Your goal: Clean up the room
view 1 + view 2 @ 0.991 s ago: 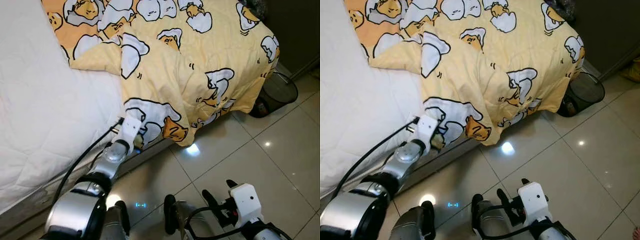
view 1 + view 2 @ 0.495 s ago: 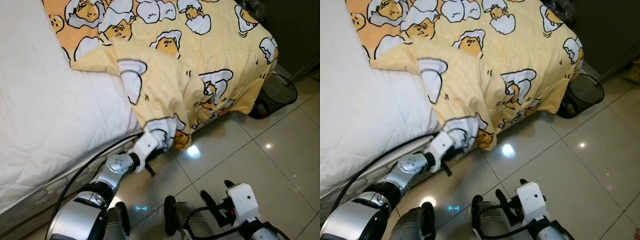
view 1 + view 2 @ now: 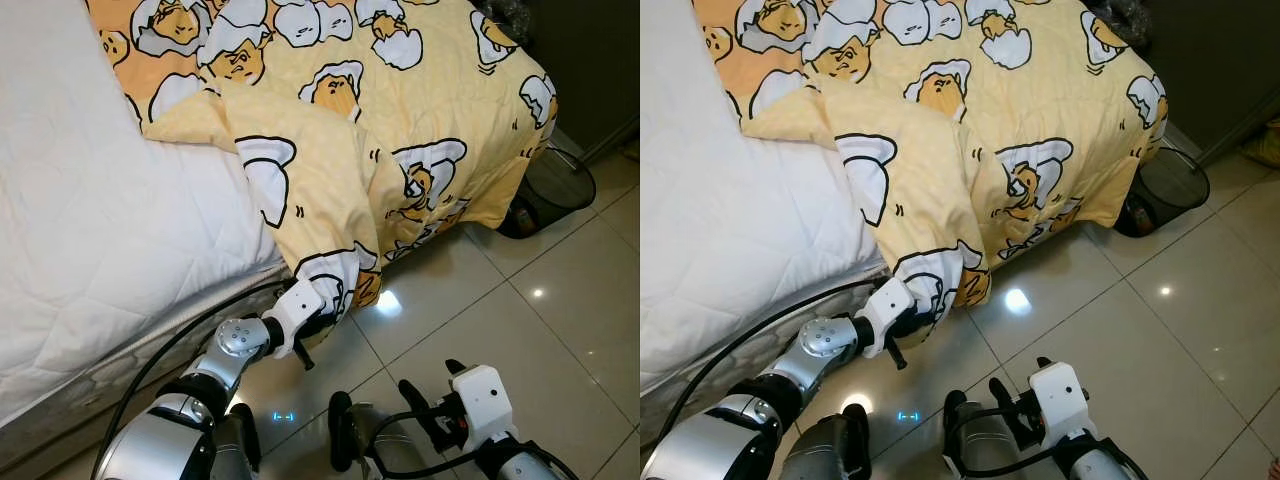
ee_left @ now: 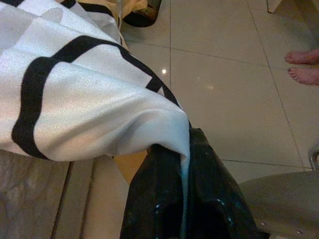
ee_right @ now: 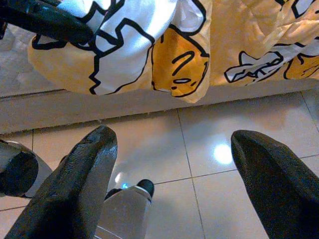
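down low, nearest the camera, the right gripper (image 5: 169,169) hangs over the tiled floor (image 3: 520,330), its two black fingers (image 5: 75,194) spread wide apart with nothing between them. one step further out, the left gripper (image 3: 318,325) sits at the foot of the bed's side, its two fingers (image 4: 209,199) closed tight on a fold of the one yellow blanket (image 3: 400,130); the wrist view shows white cloth with black lines pinched between them. the held corner hangs off the mattress edge just above the floor, and the blanket rises from there in a ridge up onto the bed. to the robot's left lies the bare white quilted mattress (image 3: 90,230), with one black cable (image 3: 165,350) running along its lower edge toward the left arm. the blanket, printed with egg cartoon figures, covers the far end of the bed and drapes over its corner. beyond that corner one dark mesh bin (image 3: 555,185) stands on the floor. two bare feet (image 4: 304,67) of a person show in the left wrist view.
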{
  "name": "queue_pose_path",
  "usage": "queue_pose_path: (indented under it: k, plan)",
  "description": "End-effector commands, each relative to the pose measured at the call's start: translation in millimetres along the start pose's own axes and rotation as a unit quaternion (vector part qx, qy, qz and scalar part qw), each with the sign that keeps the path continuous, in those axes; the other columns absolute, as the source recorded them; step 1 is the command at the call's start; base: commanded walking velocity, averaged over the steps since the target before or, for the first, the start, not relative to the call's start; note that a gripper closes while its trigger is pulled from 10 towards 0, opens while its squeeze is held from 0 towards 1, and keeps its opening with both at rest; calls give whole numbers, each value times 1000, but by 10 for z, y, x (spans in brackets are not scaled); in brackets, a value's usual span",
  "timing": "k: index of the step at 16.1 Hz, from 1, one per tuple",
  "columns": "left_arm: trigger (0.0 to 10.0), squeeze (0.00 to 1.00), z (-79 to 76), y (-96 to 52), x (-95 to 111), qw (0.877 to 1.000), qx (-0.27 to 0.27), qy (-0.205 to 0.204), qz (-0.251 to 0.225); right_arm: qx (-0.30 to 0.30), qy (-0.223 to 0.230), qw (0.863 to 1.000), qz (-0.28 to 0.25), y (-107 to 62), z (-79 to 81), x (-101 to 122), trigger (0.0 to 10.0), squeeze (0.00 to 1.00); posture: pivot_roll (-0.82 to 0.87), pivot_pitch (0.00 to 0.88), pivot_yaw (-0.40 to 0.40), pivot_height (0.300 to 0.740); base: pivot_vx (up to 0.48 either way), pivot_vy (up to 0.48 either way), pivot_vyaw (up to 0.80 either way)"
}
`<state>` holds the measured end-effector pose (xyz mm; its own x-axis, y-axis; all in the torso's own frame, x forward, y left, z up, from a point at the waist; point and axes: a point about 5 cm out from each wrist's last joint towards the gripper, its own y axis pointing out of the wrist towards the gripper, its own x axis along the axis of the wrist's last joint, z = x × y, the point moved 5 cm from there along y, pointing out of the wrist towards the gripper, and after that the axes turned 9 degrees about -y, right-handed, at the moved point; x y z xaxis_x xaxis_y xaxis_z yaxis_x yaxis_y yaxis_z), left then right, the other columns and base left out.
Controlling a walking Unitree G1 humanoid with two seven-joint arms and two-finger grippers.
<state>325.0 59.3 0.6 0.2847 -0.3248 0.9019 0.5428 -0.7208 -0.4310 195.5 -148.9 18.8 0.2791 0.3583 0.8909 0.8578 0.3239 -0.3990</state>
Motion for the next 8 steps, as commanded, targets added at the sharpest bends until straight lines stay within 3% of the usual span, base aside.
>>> queue_pose_path:
  k: [1, 5, 8]
  plan:
    - [10000, 0, -84, 1, -70, 1000, -13, -10, 0, 0, 4, 1000, 10, -26, 17, -66, 10000, 0, -182, 263, -76, 740, 0, 0, 0]
    - [10000, 0, -90, -11, -78, 1000, -15, -6, -1, 1, 11, 1000, 7, 6, 39, -49, 10000, 0, -179, 259, -73, 740, 0, 0, 0]
    - [10000, 0, -133, -3, -107, 1000, -23, -1, 5, -2, 17, 1000, 4, 16, 35, -27, 10000, 0, -181, 261, -68, 740, -252, 0, 0]
